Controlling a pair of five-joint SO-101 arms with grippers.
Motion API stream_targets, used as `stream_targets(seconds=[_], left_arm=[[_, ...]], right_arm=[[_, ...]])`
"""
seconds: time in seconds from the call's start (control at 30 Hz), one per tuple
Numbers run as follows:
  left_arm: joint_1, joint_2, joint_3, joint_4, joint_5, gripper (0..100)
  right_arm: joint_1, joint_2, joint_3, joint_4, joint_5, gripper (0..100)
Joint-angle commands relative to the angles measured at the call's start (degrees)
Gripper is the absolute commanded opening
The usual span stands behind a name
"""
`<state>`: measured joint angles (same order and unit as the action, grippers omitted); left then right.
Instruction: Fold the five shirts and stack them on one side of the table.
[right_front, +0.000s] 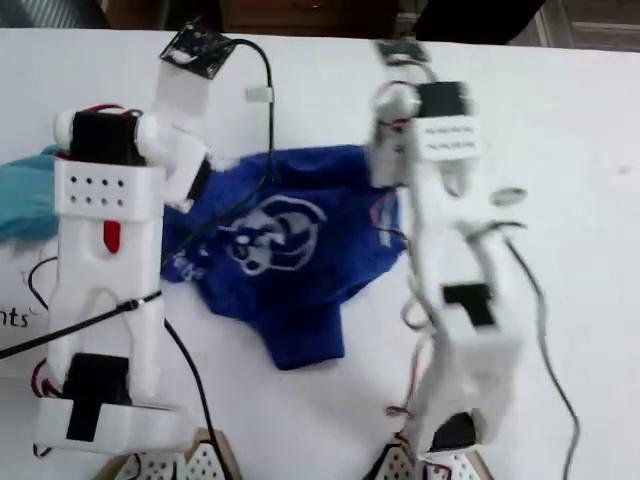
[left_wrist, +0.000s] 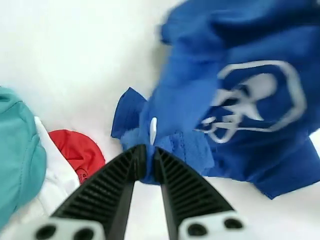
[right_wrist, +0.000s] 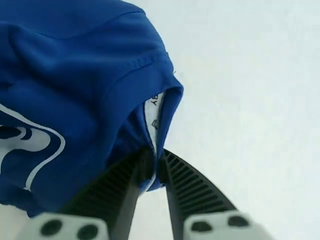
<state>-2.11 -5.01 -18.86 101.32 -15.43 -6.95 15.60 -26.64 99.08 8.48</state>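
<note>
From above, a blue shirt (right_front: 290, 270) with a white emblem lies rumpled on the white worktop (right_front: 560, 150), between the two arms. The left end effector (right_front: 200, 178) sits at the edge of the shirt nearest the left arm, and the right end effector (right_front: 388, 190) is at the opposite upper corner. From here I cannot tell how their fingers stand. A teal shirt (right_front: 25, 195) lies at the worktop's edge, beyond the left arm.

In the left wrist view, the left end effector (left_wrist: 148, 162) is closed, pinching a bunched fold of the blue shirt (left_wrist: 235, 60) between its ribbed black fingers (left_wrist: 115, 185). The emblem faces up just beyond the grip. To one side lie the teal shirt (left_wrist: 15, 155), a red cloth (left_wrist: 75, 150) and a white cloth (left_wrist: 52, 185), close together and apart from the blue one.

In the right wrist view, the right end effector (right_wrist: 152, 167) is closed on the blue shirt (right_wrist: 75, 75) at its neck opening, where a small white tag (right_wrist: 154, 100) shows inside the hem. The fabric rises from the grip in a lifted fold above the worktop (right_wrist: 250, 75).
</note>
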Motion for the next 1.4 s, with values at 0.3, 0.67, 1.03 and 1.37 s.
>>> stream_targets(seconds=[0.3, 0.67, 1.03, 1.37], left_arm=[[1.41, -2.37, 34.51, -9.76, -0.18, 3], [0.26, -2.90, 44.00, -21.80, -0.09, 3], [-7.38, -2.81, 38.02, -13.89, -0.09, 3], [-8.62, -2.55, 38.81, -9.76, -0.18, 3]], right_arm=[[7.34, -45.58, 75.08, -30.02, 13.54, 2.1], [7.43, -67.03, 74.37, -24.04, 16.97, 26.8], [-5.76, -45.67, 52.57, -35.65, 2.11, 23.8], [-11.12, 12.09, 6.95, -30.20, 0.79, 23.7]])
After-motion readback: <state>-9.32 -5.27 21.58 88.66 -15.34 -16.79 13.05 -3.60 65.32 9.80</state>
